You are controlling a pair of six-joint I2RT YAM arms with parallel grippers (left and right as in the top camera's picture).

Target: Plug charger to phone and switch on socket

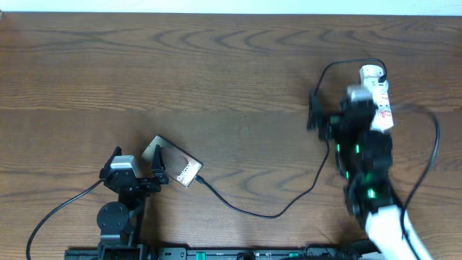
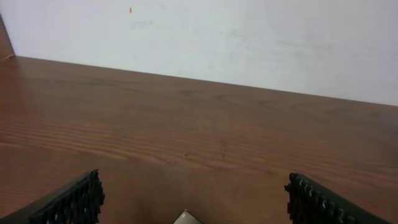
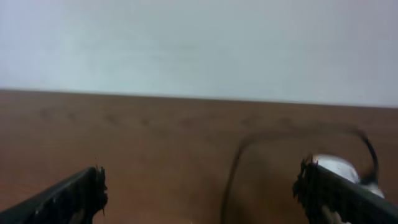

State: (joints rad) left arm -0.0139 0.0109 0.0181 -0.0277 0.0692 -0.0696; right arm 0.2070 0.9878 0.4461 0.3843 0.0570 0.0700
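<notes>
Left gripper (image 1: 136,165), at the near left, has its fingers spread wide on nothing, and one corner of the phone (image 1: 177,165) lies between them. From the phone's right end the charger (image 1: 274,214) curves right and far to the socket (image 1: 372,73). Over the socket hangs the right gripper (image 3: 200,180), fingers apart and empty.

Grained wooden table (image 1: 216,72), glossy phone (image 1: 180,163)
</notes>
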